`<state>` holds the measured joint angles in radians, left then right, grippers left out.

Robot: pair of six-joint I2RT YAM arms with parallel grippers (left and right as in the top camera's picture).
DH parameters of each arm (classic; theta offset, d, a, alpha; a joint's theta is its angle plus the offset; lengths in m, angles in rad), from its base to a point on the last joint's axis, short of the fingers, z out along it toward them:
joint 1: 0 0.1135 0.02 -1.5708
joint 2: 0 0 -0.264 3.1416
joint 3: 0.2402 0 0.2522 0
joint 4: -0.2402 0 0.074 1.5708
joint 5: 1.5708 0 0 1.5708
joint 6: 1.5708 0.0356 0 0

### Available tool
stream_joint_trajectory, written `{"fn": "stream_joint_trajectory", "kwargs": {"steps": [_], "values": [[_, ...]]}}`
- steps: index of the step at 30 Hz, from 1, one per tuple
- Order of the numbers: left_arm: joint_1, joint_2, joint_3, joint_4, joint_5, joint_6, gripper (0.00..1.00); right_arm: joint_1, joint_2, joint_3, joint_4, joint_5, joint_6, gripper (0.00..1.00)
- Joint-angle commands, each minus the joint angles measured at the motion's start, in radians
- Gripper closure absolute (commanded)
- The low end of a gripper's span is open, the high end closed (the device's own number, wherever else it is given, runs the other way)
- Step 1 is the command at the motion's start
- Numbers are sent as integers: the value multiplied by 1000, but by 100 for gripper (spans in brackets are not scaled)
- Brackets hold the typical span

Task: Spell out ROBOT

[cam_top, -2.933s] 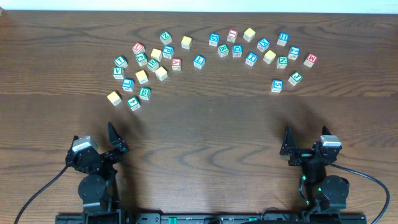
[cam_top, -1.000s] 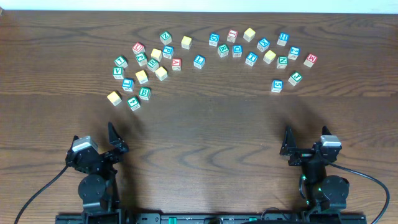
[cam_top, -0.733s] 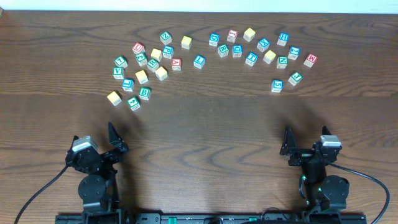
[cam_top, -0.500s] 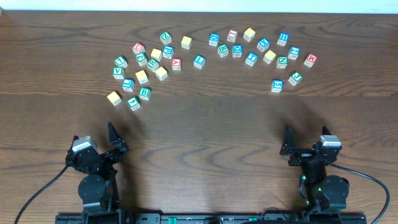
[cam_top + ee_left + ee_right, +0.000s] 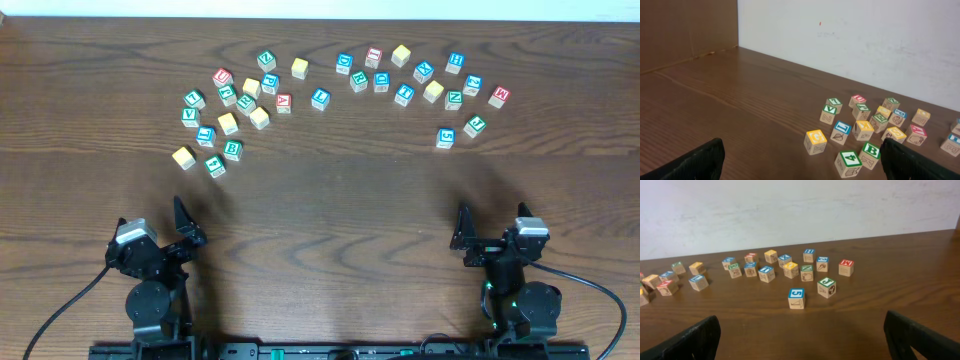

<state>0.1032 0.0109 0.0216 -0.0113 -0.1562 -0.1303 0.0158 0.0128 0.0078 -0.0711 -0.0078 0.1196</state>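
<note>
Many small wooden alphabet cubes lie scattered across the far half of the table. The green B cube (image 5: 233, 150) sits at the near left of the cluster and shows in the left wrist view (image 5: 871, 151). The green R cube (image 5: 359, 82) and the blue T cube (image 5: 404, 94) lie in the right group. Pale-yellow-topped cubes include two on the left (image 5: 228, 123) (image 5: 259, 118). My left gripper (image 5: 188, 225) (image 5: 802, 170) and my right gripper (image 5: 463, 235) (image 5: 802, 347) are both open and empty, near the front edge, far from the cubes.
Other cubes: a green 4 (image 5: 849, 162) and a yellow-topped G (image 5: 815, 140) near the B; a blue 5 (image 5: 796, 298), a green J (image 5: 826, 287) and a red-lettered cube (image 5: 846, 267) on the right. A white wall stands behind the table.
</note>
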Motion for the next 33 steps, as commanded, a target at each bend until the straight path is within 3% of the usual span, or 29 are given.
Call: {"fn": "stream_joint_trajectory", "kwargs": {"steps": [1, 12, 22, 33], "values": [[5, -6, -18, -13, -8, -37, 2, -10, -2, -2, -4, 1, -13, 1], [5, -6, -16, 19, 43, -46, 2, -10, -2, -2, -4, 1, -13, 1], [5, 7, 56, 6, 48, 26, 2, -10, -2, -2, -4, 1, -13, 1], [5, 201, 224, -14, 120, 34, 2, -10, -2, -2, -4, 1, -13, 1]]}}
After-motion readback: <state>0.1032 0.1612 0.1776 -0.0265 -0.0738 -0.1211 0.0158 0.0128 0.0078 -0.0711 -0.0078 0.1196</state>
